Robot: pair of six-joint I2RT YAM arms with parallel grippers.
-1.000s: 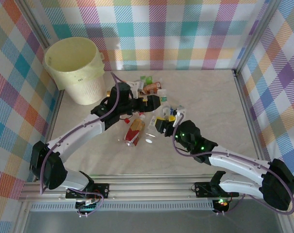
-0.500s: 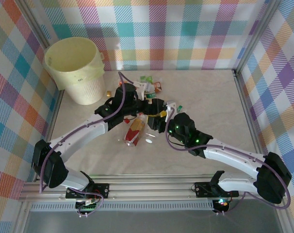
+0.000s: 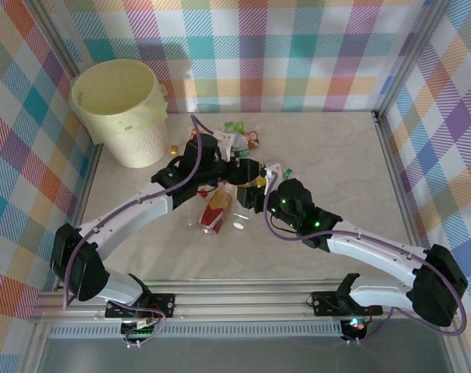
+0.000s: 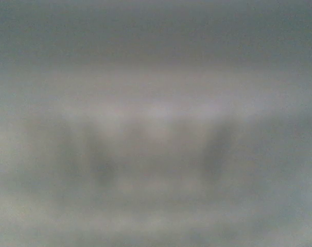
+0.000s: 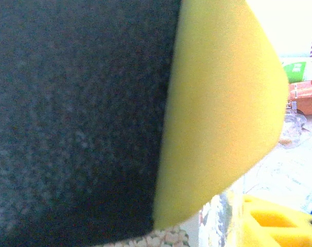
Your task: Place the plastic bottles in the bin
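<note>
Stretching in from the lower corners, both arms crowded the plastic bottles [image 3: 217, 208] mid-frame; whether left gripper [image 3: 249, 167] or right gripper [image 3: 255, 194] held anything, I couldn't tell. The bin [image 3: 130, 140] stood upper left; bare table [image 3: 336, 171] lay right.

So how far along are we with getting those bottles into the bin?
Nothing looks done yet: no bottle shows inside the bin. In hand: the left gripper and right gripper both hover well above the bottle pile mid-table, grip unclear. To do: that whole pile, plus the red-labelled bottle lying apart on its near side.
</note>
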